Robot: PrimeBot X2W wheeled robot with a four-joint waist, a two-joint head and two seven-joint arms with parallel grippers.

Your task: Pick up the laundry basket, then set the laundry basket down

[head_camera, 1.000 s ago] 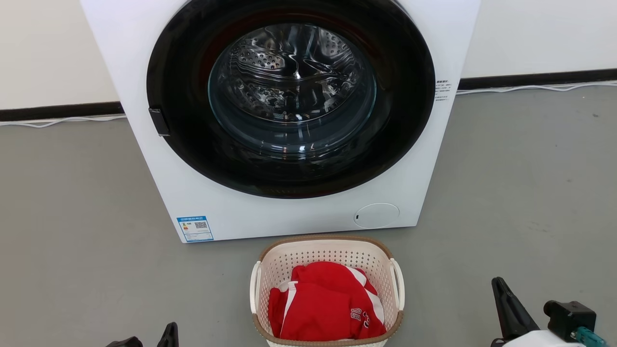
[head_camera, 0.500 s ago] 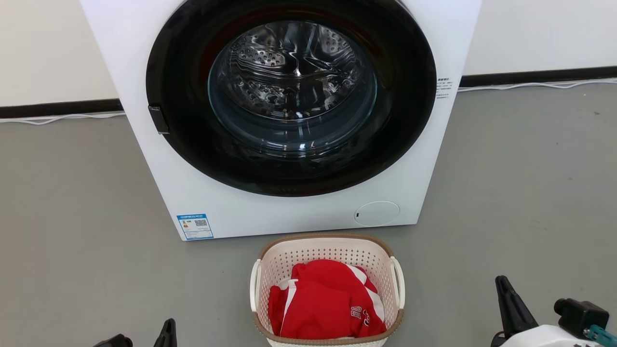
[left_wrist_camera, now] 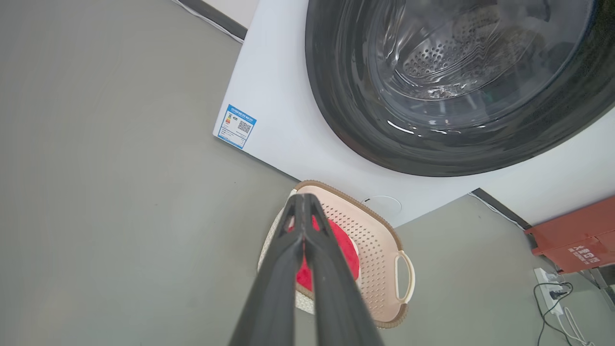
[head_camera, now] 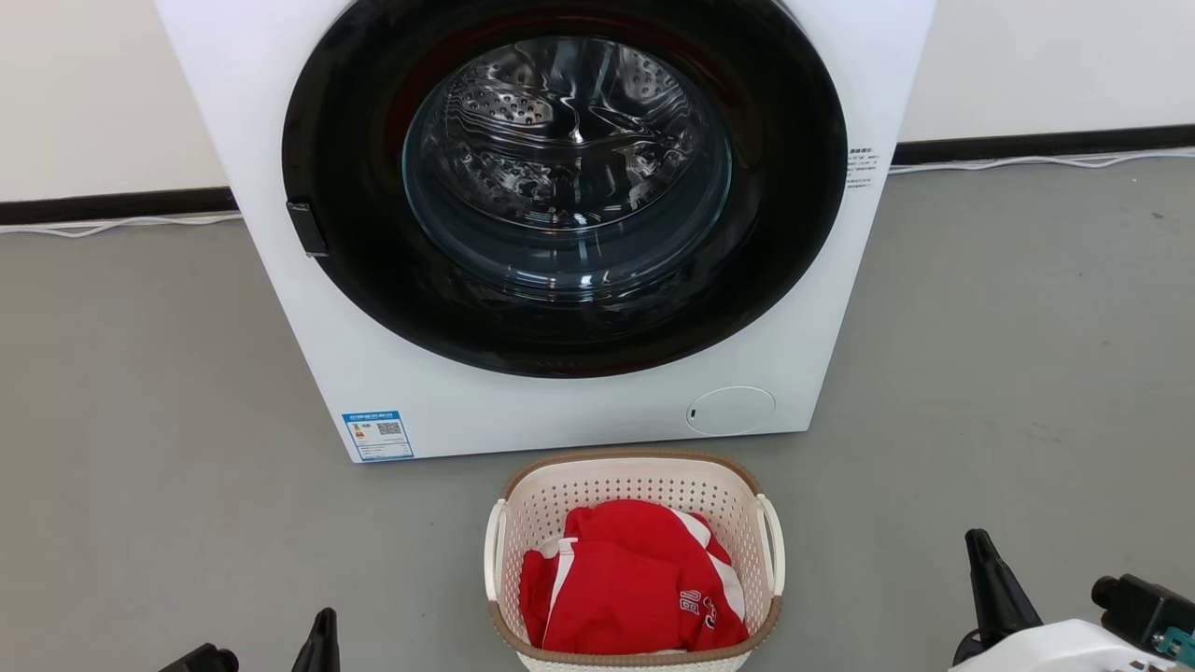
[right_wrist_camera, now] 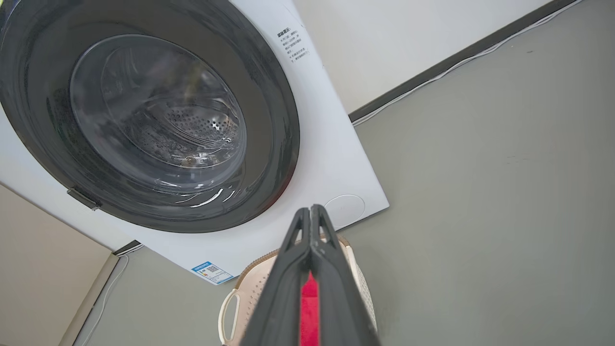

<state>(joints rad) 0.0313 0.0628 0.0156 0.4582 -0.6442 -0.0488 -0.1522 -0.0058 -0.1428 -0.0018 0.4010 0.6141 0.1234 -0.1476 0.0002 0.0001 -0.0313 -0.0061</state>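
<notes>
Cream-white perforated plastic laundry basket (head_camera: 635,490) is sitting on grey floor (head_camera: 140,420) just before white washing machine (head_camera: 560,420), red garment (head_camera: 625,588) inside. Wrist views are showing left gripper (left_wrist_camera: 302,202) and right gripper (right_wrist_camera: 311,211) fingers clenched, empty.

The left gripper (left_wrist_camera: 303,204) has 2 long, dark grey fingers (left_wrist_camera: 271,298), matte and smooth, broad at the base and tapering to narrow pointed tips. The right gripper (right_wrist_camera: 311,214) has 2 fingers of the same dark, tapered make. In the head view the right forearm (head_camera: 1064,651) is a rounded, glossy white casing, and a black block (head_camera: 1141,609) beside it carries a small teal connector (head_camera: 1180,644).
</notes>
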